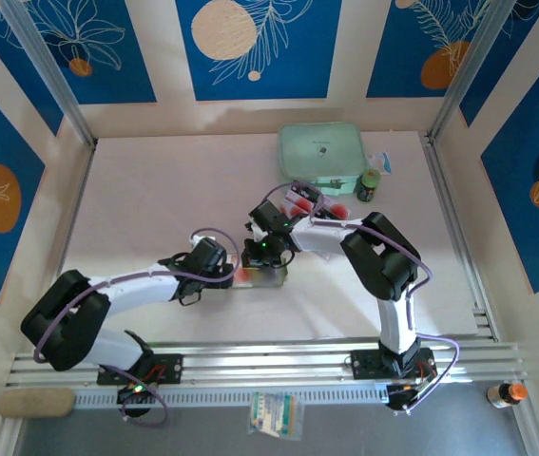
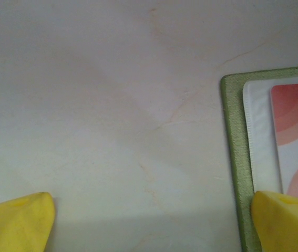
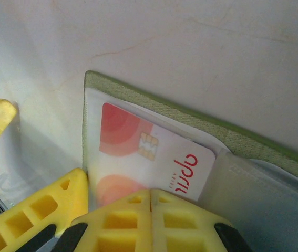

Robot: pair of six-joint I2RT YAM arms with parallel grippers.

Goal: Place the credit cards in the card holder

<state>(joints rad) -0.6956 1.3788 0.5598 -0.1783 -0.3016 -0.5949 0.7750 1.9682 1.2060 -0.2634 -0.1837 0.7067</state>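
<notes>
Holding a pale red-marked card (image 3: 154, 157), the card holder (image 3: 154, 105) lies under shut right jaws; left jaws wide.

My right fingers (image 3: 138, 220) hide the pale card's (image 3: 154, 152) near edge, and its small print is too blurred to read. The card holder (image 2: 236, 157) runs off my left wrist view's right edge, partly behind my left fingertip (image 2: 283, 220).

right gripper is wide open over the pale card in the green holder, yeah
No, the right gripper is shut, jaws pressed together, as the right wrist view shows. It is over the pale card in the green holder.
</notes>
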